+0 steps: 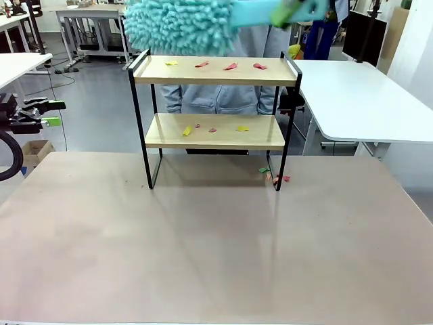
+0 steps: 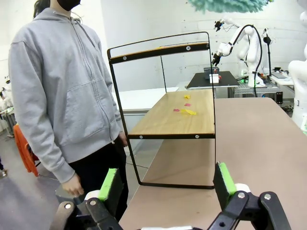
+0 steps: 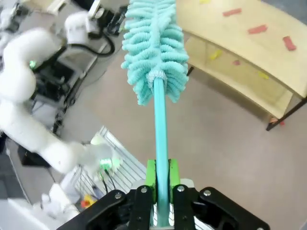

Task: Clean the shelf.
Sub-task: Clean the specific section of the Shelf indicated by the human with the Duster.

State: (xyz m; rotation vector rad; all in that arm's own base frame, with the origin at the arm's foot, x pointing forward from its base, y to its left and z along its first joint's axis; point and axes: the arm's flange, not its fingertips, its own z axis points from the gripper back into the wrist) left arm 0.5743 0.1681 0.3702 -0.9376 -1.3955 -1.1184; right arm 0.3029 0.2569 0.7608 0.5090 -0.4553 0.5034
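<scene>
R gripper (image 3: 162, 178) clamped on teal duster (image 3: 156, 52) handle, head hovering above the top-left of the shelf (image 1: 216, 71), at far middle of table (image 1: 216, 257). Scraps (image 1: 231, 66) lie on both boards. Next, prob.: lower, sweep the top board. L gripper (image 2: 166, 183) jaws apart, empty.

No readable text, labels, brands, numbers or signs in any of the views.
</scene>
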